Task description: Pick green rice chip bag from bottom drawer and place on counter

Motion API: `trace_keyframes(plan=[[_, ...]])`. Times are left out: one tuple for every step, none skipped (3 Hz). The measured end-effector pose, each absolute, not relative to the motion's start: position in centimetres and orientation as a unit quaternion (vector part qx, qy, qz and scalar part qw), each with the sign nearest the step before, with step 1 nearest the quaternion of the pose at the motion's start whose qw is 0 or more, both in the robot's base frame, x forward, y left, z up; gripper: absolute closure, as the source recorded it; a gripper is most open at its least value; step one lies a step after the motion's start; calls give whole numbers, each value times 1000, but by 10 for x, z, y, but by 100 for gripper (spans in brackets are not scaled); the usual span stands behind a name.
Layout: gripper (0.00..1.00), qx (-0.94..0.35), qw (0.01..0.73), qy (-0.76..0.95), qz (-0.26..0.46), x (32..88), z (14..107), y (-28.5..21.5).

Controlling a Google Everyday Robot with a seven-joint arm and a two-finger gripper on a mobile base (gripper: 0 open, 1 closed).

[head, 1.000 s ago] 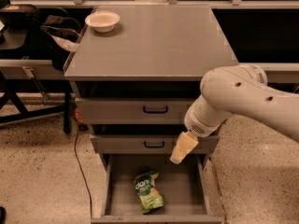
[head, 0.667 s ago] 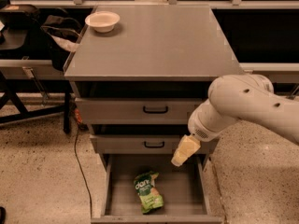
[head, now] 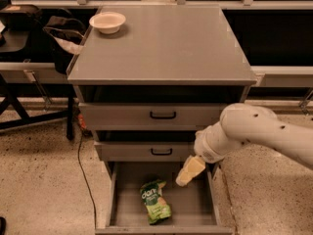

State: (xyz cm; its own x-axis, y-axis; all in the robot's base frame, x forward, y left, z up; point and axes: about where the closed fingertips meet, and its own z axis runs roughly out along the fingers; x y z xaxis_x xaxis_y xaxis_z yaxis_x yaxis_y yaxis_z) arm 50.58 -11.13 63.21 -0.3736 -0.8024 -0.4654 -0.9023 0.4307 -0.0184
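Speckled stone floor [head: 39, 180] and dark windows along the back wall, and in the middle of it all is one grey cabinet with a flat square counter [head: 166, 48] on top. I count three drawers. The two upper ones, top drawer [head: 117, 115] and middle drawer [head: 122, 152], have one black handle each and look pushed in. The bottom drawer [head: 193, 207] is the only one pulled out toward me. There's one green rice chip bag [head: 155, 201], lying flat on the drawer floor a bit left of centre, near the front edge, logo end pointing to the back. One white bowl [head: 107, 21] sits on the counter's far left corner. My one gripper [head: 183, 178] hangs over the right half of the open drawer, angled down and left, up and to the right of the bag and not touching it. From this angle it reads as a single tan wedge, so I honestly can't tell if it's open or closed. My white arm [head: 264, 131] comes in from the right and covers the right end of the middle drawer front, which sits just behind the gripper. Off to the left there's a dark bag [head: 61, 33] on a side table [head: 29, 66], plus one black cable [head: 83, 170] running down across the floor beside the cabinet.
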Motion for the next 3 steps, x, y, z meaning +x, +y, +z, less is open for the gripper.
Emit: trace_keyframes(plan=[[0, -527, 205, 813, 142, 503, 601, -103], [0, -534, 188, 809, 157, 498, 570, -94], [0, -534, 188, 809, 157, 498, 570, -94]])
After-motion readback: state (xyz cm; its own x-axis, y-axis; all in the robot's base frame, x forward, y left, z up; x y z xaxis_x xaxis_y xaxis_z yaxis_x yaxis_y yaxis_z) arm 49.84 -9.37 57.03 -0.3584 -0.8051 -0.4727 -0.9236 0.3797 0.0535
